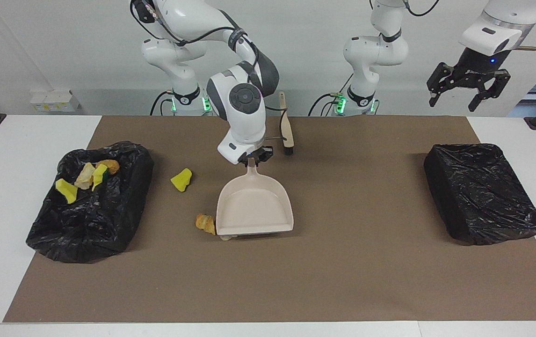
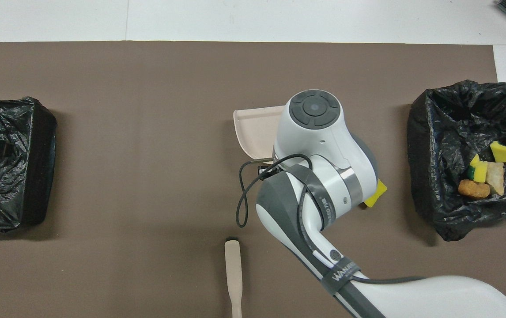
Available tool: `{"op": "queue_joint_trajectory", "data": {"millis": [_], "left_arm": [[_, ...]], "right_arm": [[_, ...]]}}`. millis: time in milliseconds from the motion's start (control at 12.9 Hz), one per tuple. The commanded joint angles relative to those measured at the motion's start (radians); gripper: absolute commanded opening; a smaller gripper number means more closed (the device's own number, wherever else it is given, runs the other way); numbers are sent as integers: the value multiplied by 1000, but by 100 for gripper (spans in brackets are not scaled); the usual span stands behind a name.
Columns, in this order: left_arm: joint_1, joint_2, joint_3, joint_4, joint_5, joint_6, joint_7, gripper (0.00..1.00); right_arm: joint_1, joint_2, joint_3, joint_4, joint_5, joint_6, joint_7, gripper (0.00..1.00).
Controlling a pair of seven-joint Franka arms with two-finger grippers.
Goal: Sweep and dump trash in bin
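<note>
Trash [image 1: 181, 180] lay partly in the bin [image 1: 123, 206], two lumps on the counter [image 1: 343, 262]; right gripper [image 1: 252, 159] clamped the dustpan [image 1: 255, 206] handle, mouth toward the empty counter front; left gripper [image 1: 468, 96] waited, fingers spread

Both arms [image 1: 244, 112] carry glossy white rounded casings with grey joint bands and black cables — green lights glow at the bases, a round grey cap marks the wrist, and each end effector [image 1: 468, 90] is black.
</note>
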Motion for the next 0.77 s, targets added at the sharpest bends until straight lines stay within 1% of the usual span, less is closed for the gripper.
{"op": "queue_joint_trajectory", "data": {"millis": [0, 155, 309, 387, 464, 541, 696], "left_arm": [[33, 20, -14, 41, 4, -44, 18, 100], [33, 17, -11, 38, 4, -45, 18, 100], [33, -3, -20, 27, 10, -39, 8, 100], [34, -9, -22, 24, 12, -48, 6, 100], [34, -12, -22, 22, 12, -50, 4, 100], [36, -14, -20, 18, 13, -51, 4, 100], [33, -15, -22, 15, 13, -51, 4, 100]], "right_arm": [[29, 155, -3, 177, 24, 8, 60, 0], [34, 211, 4, 215, 27, 51, 68, 0], [34, 220, 11, 202, 39, 112, 85, 0], [32, 220, 10, 202, 87, 129, 117, 13], [26, 218, 10, 193, 108, 134, 131, 81], [24, 209, 10, 177, 101, 128, 120, 100], [29, 162, 8, 136, 96, 78, 122, 100]]}}
